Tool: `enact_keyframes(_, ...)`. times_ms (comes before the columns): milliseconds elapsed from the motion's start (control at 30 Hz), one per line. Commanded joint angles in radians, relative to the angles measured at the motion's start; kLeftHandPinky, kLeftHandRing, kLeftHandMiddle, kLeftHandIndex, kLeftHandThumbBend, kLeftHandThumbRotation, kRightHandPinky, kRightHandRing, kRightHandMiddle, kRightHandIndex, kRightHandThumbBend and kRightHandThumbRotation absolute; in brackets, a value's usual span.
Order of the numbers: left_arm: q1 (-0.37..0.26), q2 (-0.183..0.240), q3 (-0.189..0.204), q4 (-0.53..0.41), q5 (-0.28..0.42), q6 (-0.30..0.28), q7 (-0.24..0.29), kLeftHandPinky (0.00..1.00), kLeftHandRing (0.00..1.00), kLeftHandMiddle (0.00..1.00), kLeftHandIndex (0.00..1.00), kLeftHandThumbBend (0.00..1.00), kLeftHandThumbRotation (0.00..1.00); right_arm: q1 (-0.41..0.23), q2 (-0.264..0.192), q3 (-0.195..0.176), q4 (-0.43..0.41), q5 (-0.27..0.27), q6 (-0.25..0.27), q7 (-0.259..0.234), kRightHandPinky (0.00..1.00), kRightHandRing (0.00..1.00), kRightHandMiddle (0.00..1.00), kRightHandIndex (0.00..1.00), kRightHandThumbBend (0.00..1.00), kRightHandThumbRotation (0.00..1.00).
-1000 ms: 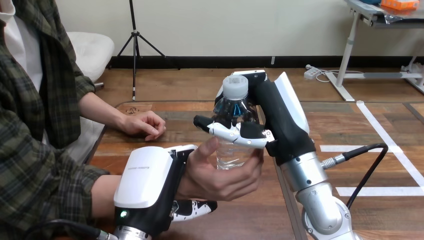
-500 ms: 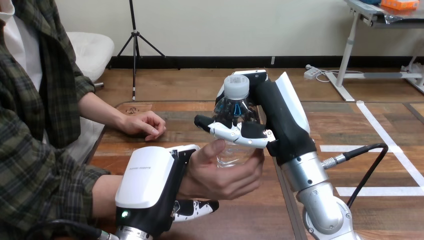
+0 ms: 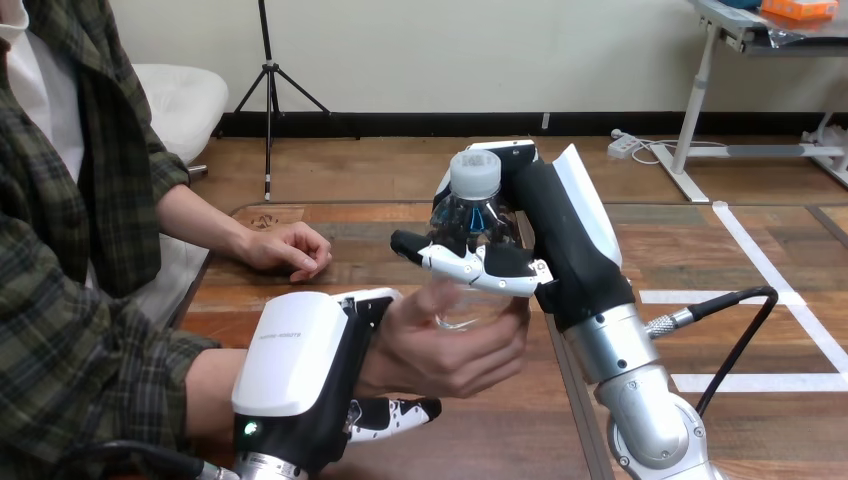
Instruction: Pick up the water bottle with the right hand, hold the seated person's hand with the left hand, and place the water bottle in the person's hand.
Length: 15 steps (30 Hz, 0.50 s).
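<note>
My right hand (image 3: 485, 265) grips the water bottle (image 3: 470, 205) and my left hand (image 3: 295, 360) clasps the person's wrist (image 3: 375, 368); I'd release only once the person's hand (image 3: 450, 350) beneath closes firmly.

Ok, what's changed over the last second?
Little. The right hand and water bottle edged slightly right; the person's hand closed higher round the bottle's base. Unchanged: right fingers round the bottle, left hand clasping the person's wrist, the person's other hand on the table.
</note>
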Motion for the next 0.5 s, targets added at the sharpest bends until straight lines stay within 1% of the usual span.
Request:
enact_keyframes(0,-0.055,-0.005,-0.014,0.003,-0.002,-0.03,0.019,0.4,0.43,0.47,0.45,0.85,0.0,-0.033,0.012,-0.017,-0.083,0.022,-0.012,0.0,0.0,0.0,0.0,0.0,0.24,0.0)
enact_keyframes(133,-0.057,-0.002,-0.013,0.006,-0.002,-0.032,0.024,0.4,0.42,0.46,0.44,0.85,0.0,-0.031,0.012,-0.016,-0.083,0.021,-0.02,0.0,0.0,0.0,0.0,0.0,0.24,0.0)
enact_keyframes(467,-0.056,0.002,-0.011,0.003,-0.002,-0.031,0.024,0.4,0.42,0.45,0.44,0.84,0.0,-0.021,0.014,-0.012,-0.103,0.023,-0.018,0.006,0.0,0.0,0.0,0.0,0.24,0.0)
